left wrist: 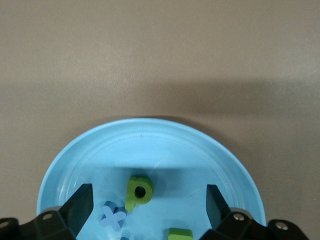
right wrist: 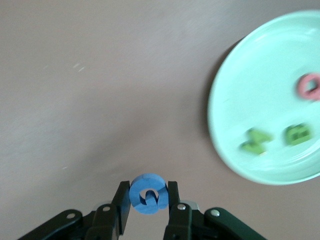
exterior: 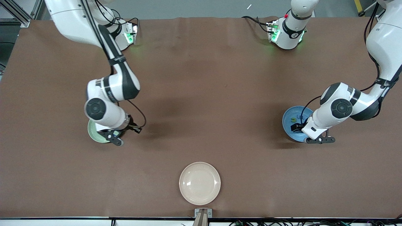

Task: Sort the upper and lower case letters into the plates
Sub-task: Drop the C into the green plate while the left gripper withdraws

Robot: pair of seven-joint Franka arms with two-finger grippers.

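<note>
- Nearest the front camera sits the cream-white plate (exterior: 199,183), alone on the brown table (exterior: 201,94), midway between the two arms' ends.
- Over at the right arm's end, the right gripper (right wrist: 148,202) is up above the table just beside the pale green plate (exterior: 93,131), and its fingers (right wrist: 122,207) are pinching a round blue letter (right wrist: 148,194) between them.
- That blue letter is clear of the plate: the right wrist view shows bare table under it, with the green plate's rim (right wrist: 216,125) off to one side.
- Inside the pale green plate lie three letters: a red ring-shaped one (right wrist: 311,86) and two green ones, one angular (right wrist: 256,141) and one blocky (right wrist: 299,134), side by side and blurred, so their exact shapes can't be read.
- In the front view the right arm's wrist covers most of that plate; only a green crescent shows.
- At the left arm's end, the left gripper (left wrist: 150,202) hangs over the bright blue plate (left wrist: 150,145), fingers (left wrist: 82,202) spread wide with nothing between them.
- Below that gap a green letter with a round hole (left wrist: 138,192) lies in the plate.
- Just beside it rests a blue X-shaped letter (left wrist: 114,217), and another green piece (left wrist: 180,234) pokes in at the picture's edge, only partly seen.
- From the front, the blue plate (exterior: 290,121) is half hidden by the left arm's wrist, with a green letter (exterior: 293,119) showing on it.
</note>
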